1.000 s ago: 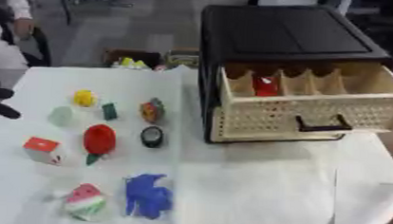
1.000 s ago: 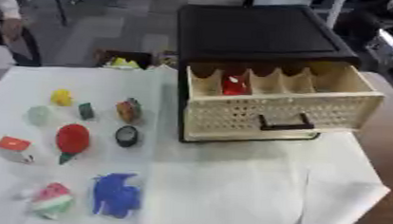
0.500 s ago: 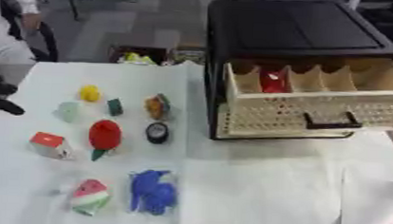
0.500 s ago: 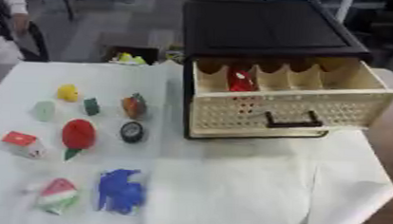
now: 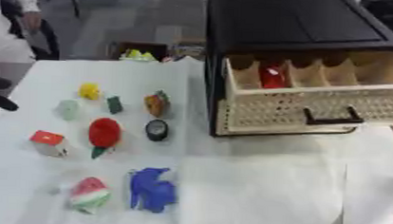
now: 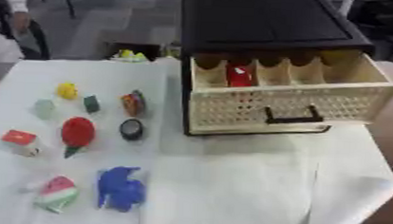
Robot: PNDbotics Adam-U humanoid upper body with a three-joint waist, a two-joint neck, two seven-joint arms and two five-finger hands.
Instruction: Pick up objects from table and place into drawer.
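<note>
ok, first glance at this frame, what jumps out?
The black cabinet at the table's far right, its cream drawer pulled open with one red item in a compartment. Left of it, bright small toys scattered on the white cloth: a red strawberry shape, a blue figure.

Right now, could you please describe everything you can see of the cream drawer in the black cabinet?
The cream perforated drawer is pulled open from the black box-shaped cabinet, which stands on the white-covered table. Its front looks like plastic lattice and carries a black bar handle. Dividers split the inside into a row of narrow compartments. A red object stands in the second compartment from the left; the others look empty. No hand touches the drawer.
</note>
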